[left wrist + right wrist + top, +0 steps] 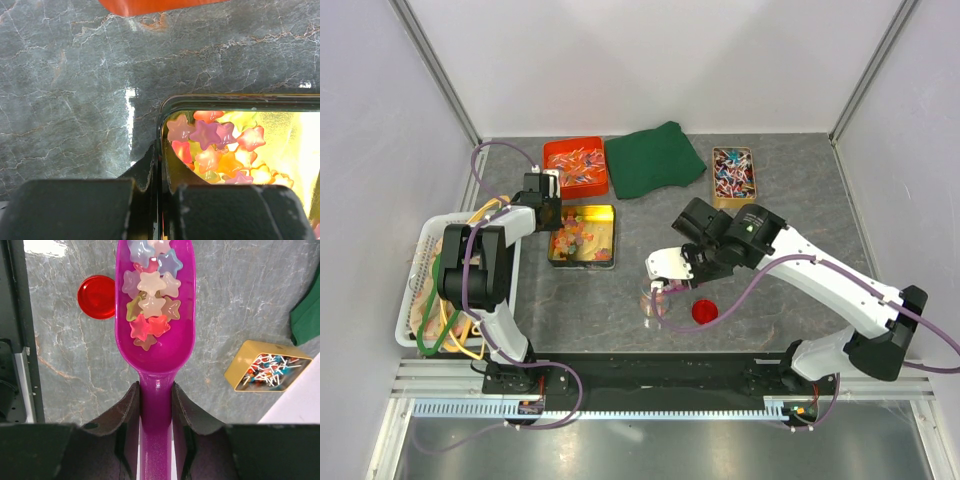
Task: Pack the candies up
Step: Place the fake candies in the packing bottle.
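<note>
- L wrist cam: gold tin (240, 102) cut off right + bottom; orange tray (150, 5) just a sliver at top edge.
- R wrist cam: scoop (155, 350) tip runs off top; topmost candies (150, 252) blurred; green cloth (306, 310) clipped at right.
- Top cam: scoop mostly under right end effector (662, 285); clear item (648, 302) below it too faint to ID.

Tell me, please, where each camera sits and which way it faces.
Top external: above and behind the bases, looking down on the table; the left arm and right arm show whole.
Left wrist: looks down past the left fingers, which pinch the gold tin wall, candies inside.
Right wrist: looks down along the right fingers holding the loaded purple scoop.
Shared: the red lid shows in the top and right-wrist views.
</note>
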Tool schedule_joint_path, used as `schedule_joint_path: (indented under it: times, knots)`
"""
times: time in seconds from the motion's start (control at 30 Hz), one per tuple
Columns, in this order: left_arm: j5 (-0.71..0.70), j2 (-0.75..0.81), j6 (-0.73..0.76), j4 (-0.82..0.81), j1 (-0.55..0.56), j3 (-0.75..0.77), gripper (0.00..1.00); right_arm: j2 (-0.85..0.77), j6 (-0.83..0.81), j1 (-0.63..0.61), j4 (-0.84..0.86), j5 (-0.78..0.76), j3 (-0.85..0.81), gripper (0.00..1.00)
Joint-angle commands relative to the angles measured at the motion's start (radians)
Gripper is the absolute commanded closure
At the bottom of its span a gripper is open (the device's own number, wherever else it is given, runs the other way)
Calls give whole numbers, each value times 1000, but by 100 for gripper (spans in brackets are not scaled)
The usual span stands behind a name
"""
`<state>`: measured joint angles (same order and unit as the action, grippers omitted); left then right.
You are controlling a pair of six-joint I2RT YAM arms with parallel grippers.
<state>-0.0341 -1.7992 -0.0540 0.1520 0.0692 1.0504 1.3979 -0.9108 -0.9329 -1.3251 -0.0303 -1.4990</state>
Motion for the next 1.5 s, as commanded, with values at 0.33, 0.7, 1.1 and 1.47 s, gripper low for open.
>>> schedule_joint_path:
  times: [0.33,0.7,1.1,1.47]
  knots:
    - [13,-8,20,-43,-8,30,98,36,-8,-53,-46,-102,-87,100]
    - [16,-8,17,-43,-6,28,98,56,-13,-87,-62,-144,-109,100]
    - [20,-8,16,-42,-6,30,98,72,-22,-115,-80,-214,-155,100]
    - [28,29,29,-29,12,39,98,84,-49,-115,96,-361,-165,100]
